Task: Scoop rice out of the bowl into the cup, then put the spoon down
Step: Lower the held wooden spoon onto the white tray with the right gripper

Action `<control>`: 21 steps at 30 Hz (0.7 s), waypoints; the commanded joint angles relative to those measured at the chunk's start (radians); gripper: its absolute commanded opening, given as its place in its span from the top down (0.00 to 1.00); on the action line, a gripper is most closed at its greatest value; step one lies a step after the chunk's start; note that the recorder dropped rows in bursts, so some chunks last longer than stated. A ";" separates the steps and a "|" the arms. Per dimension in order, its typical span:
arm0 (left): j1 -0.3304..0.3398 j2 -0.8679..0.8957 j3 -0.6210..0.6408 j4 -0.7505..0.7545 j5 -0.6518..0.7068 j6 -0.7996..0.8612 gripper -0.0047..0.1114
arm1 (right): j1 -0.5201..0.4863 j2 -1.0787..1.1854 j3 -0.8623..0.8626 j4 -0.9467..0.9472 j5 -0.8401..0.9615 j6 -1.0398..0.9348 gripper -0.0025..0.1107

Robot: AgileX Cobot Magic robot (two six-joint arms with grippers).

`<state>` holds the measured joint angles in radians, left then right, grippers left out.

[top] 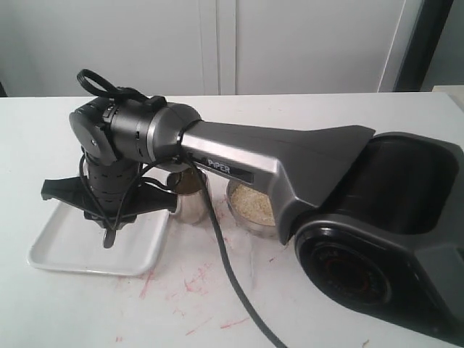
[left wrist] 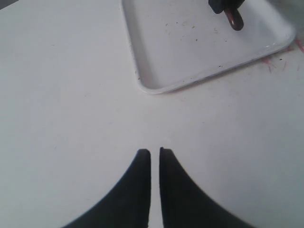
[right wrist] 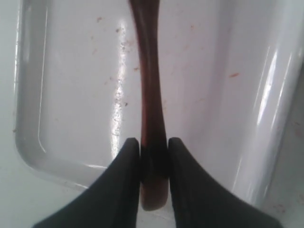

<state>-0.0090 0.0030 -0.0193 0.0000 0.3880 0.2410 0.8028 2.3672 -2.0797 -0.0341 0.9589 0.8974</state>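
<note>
Two jaws of the right gripper point(right wrist: 154, 142) clamp the spoon point(right wrist: 149, 71), its long axis running straight out from them over the white tray point(right wrist: 28, 142); farther off, the left gripper point(left wrist: 155, 152) hangs empty, jaws nearly together.

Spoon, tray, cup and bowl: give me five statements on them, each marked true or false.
1. The cup stands between the tray and the bowl. True.
2. The right gripper is shut on the spoon. True.
3. The spoon lies loose in the bowl. False: it is clamped over the tray.
4. The bowl is empty. False: it holds rice.
5. The left gripper holds the cup. False: it holds nothing, over the table.
</note>
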 commanded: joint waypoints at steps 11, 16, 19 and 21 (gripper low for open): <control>-0.004 -0.003 0.009 0.000 0.039 -0.006 0.84 | -0.006 0.052 -0.003 -0.002 -0.007 0.004 0.98; -0.004 -0.003 0.009 0.000 0.039 -0.006 0.84 | -0.006 0.059 -0.003 -0.002 -0.024 0.004 0.98; -0.004 -0.003 0.009 0.000 0.039 -0.006 0.84 | -0.006 0.059 -0.003 -0.002 -0.031 0.004 0.98; -0.004 -0.003 0.009 0.000 0.039 -0.006 0.84 | -0.006 0.059 -0.003 -0.002 -0.033 0.004 0.98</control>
<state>-0.0090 0.0030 -0.0193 0.0000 0.3880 0.2410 0.8028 2.4290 -2.0814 -0.0317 0.9339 0.8974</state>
